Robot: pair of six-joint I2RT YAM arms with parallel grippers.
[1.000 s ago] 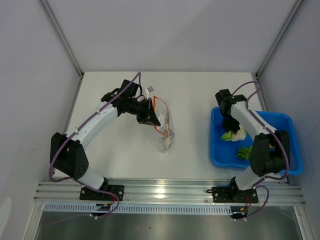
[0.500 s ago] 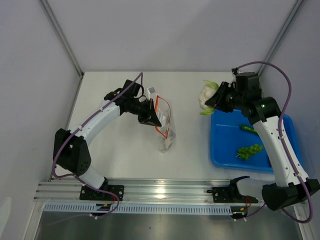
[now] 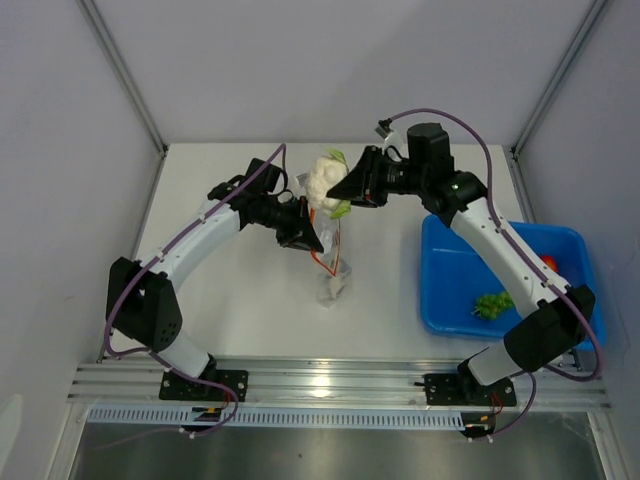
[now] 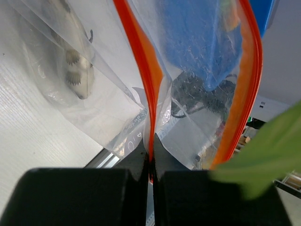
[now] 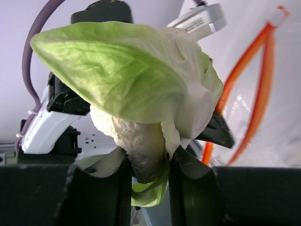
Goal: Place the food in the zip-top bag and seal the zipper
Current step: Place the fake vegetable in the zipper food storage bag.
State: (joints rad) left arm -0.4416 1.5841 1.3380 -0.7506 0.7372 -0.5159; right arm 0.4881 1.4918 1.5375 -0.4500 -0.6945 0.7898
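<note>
Looking down from overhead: the left gripper [image 3: 303,236] pinches the mouth edge of the zip-top bag [image 3: 335,283] on the table [image 3: 230,300]. The right gripper [image 3: 347,188] clamps a white, green-leaved toy vegetable [image 3: 322,180] close to that mouth. Green food [image 3: 490,303] lies in the blue tray [image 3: 445,300]. Left wrist view: jaws pressed together on the orange-red zipper [image 4: 149,84]; one pale piece [image 4: 75,70] lies inside the bag. Right wrist view: both fingers [image 5: 94,197] squeeze the vegetable's base, zipper loop behind.
</note>
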